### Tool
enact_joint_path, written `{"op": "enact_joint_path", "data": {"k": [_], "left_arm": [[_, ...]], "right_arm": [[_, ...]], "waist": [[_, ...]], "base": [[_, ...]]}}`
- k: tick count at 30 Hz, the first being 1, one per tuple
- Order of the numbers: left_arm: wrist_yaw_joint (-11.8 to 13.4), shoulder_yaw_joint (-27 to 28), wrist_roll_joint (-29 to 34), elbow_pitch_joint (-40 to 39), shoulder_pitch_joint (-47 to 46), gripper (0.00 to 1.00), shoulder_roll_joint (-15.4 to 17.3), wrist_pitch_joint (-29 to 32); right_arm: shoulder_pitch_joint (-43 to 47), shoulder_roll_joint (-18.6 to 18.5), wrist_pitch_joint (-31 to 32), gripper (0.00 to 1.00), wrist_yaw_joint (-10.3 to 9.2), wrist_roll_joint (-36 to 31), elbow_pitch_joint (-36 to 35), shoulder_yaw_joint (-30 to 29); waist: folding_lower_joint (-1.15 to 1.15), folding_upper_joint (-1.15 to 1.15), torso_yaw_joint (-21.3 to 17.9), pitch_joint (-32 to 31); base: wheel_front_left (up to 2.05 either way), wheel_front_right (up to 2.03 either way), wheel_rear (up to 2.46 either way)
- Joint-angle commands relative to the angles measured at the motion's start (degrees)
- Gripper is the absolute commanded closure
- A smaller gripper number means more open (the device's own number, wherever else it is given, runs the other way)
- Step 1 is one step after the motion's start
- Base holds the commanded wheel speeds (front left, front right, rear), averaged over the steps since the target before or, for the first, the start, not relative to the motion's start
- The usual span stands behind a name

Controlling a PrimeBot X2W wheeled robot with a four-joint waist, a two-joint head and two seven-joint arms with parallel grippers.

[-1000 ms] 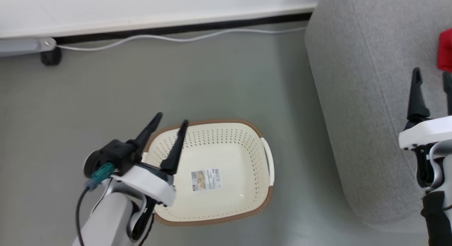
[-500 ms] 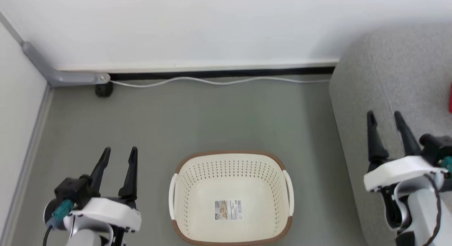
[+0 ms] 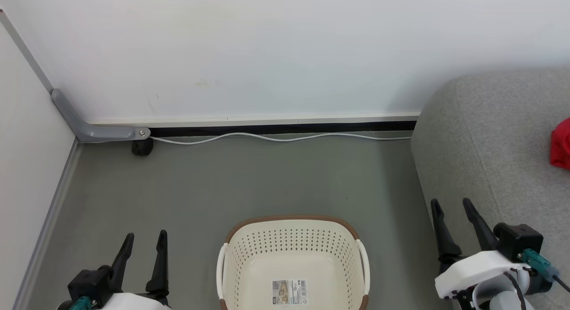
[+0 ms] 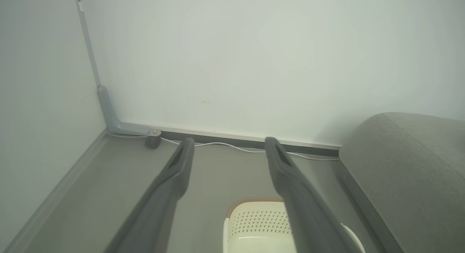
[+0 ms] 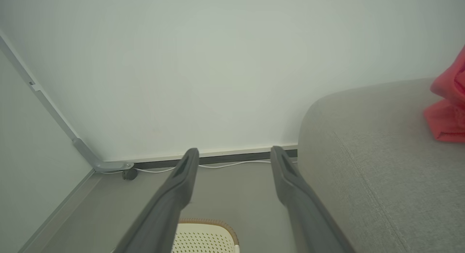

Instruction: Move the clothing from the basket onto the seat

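The cream basket [image 3: 291, 261] with a brown rim stands on the floor at the bottom centre, and only a paper label lies inside it. Its far rim also peeks into the left wrist view, basket [image 4: 254, 224], and the right wrist view, basket [image 5: 203, 236]. Red clothing [image 3: 562, 143] lies on the grey seat [image 3: 485, 136] at the right edge, and the same clothing [image 5: 448, 107] rests on the seat [image 5: 381, 165] in the right wrist view. My left gripper [image 3: 144, 239] hangs open left of the basket. My right gripper [image 3: 450, 205] is open beside the seat's front edge, holding nothing.
A white wall meets the grey floor [image 3: 267, 176] along a dark skirting. A white cable [image 3: 276, 138] runs along it to a small black block [image 3: 142, 147]. A grey conduit [image 3: 93, 132] bends down in the left corner. The seat's rounded end [image 4: 399, 165] stands close on the right.
The head camera has tilted up, so wall fills the top and the basket sits lower. Both grippers have drawn back to the lower corners, the left one away from over the basket.
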Motion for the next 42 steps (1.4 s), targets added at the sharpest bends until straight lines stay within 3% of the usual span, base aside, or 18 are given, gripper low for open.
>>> {"op": "enact_joint_path", "data": {"k": [1, 29, 30, 42], "left_arm": [[-0.23, 2.26, 0.56, -1.7, -0.61, 0.0, 0.56, -0.29], [-0.23, 2.56, 0.4, -2.91, 1.38, 0.0, -0.09, -0.29], [0.01, 0.98, 0.57, -1.38, 2.47, 1.0, -0.55, 0.0], [-0.01, 1.14, -4.89, 0.72, 2.21, 1.0, -1.17, 1.69]], "right_arm": [[0.04, -0.01, -0.76, 0.0, 0.07, -0.76, -1.54, 1.74], [3.03, 0.95, -0.76, 0.0, 0.07, -4.18, -4.77, 1.72], [4.03, 0.98, 0.03, 1.0, 0.0, -3.79, -2.77, 0.68], [5.52, 1.32, 1.48, 1.0, 0.0, 1.84, -1.43, 0.14]], "waist": [[0.0, 0.0, -0.43, -0.46], [0.0, 0.0, -2.57, -1.59], [0.0, 0.0, -2.58, -1.59], [0.08, 0.0, -2.49, -1.72]], "base": [[0.0, 0.0, 0.0], [0.0, 0.0, 0.0], [0.0, 0.0, 0.0], [0.0, 0.0, 0.0]]}}
